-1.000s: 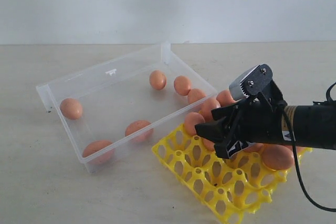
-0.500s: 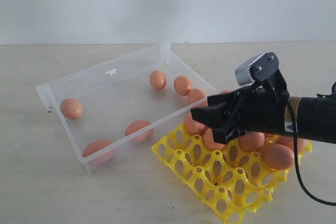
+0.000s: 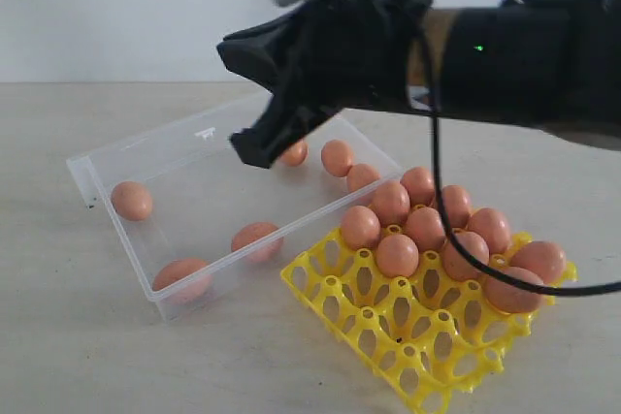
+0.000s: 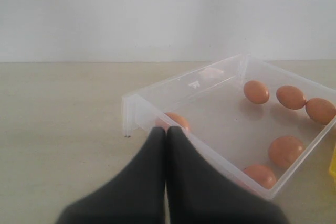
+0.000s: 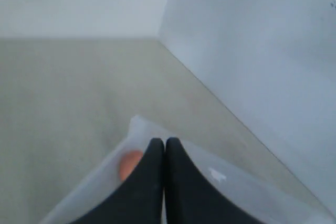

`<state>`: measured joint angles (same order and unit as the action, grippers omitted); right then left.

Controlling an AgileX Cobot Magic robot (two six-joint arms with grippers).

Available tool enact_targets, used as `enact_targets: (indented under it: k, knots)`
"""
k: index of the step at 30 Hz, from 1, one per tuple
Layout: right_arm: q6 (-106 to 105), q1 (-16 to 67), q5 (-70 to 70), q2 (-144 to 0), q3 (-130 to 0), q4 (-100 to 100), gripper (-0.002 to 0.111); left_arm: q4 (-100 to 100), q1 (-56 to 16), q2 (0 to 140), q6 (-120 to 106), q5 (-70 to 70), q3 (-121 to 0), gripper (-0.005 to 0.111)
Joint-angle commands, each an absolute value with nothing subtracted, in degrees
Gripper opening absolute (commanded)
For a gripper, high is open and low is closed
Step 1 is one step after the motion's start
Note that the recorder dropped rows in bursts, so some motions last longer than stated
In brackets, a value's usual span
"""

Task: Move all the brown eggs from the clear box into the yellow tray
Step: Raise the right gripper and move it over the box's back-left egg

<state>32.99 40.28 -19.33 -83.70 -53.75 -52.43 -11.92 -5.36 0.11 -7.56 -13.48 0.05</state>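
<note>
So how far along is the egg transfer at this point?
Roughly ten brown eggs already sit in the yellow tray. Nothing is in hand: the right gripper hovers over the clear box, shut with no egg, and the left gripper is shut and empty too. Six eggs are left in the box: three by the tray end, three spread toward the other end.

I find no readable text anywhere. The clear box (image 3: 155,139) has a small pale mark (image 3: 205,132) on its far wall, too small to read. A sticker (image 3: 419,97) on the right arm (image 3: 505,60) is illegible.
</note>
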Motion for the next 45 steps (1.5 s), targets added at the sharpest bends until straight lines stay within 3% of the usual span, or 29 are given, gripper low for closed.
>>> enact_targets:
  k: [1,5,11,18,25,28,32,35,45]
  knots:
    - [31.3,49.9,27.7,-89.9,-69.4,-51.3,0.000,-12.7,-5.2,0.0,-7.6,-13.8,0.0,-0.004]
    - [17.0,50.4,51.6,-98.7,-84.8,-34.9,0.000,-12.7,-5.2,0.0,-7.6,-14.0,0.0,-0.004]
    - [-6.0,46.5,67.6,-110.1,-105.2,3.4,0.000,-12.7,-5.9,0.0,-7.6,-16.7,0.0,-0.004]
    - [-8.2,45.9,66.6,-120.2,-119.2,4.7,0.000,-12.7,-6.6,0.0,-7.6,-16.7,0.0,-0.004]
    - [8.2,45.8,56.7,-127.6,-119.7,-7.8,0.000,-12.7,-6.6,0.0,-7.6,-16.7,0.0,-0.004]
    - [10.3,45.2,56.5,-129.7,-119.7,-9.9,0.012,-12.7,-6.6,0.0,-7.6,-16.6,0.0,-0.004]
    - [20.7,42.8,55.8,-131.3,-119.7,-10.2,0.048,-12.7,-6.6,0.0,-7.6,-16.6,0.0,-0.004]
    - [29.8,40.4,54.7,-132.0,-119.7,-10.5,0.065,-12.7,-6.6,0.0,-7.6,-16.6,0.0,-0.004]
    - [32.6,36.0,49.1,-133.7,-119.7,-11.0,0.066,-12.7,-6.6,0.0,-7.6,-16.6,0.0,-0.004]
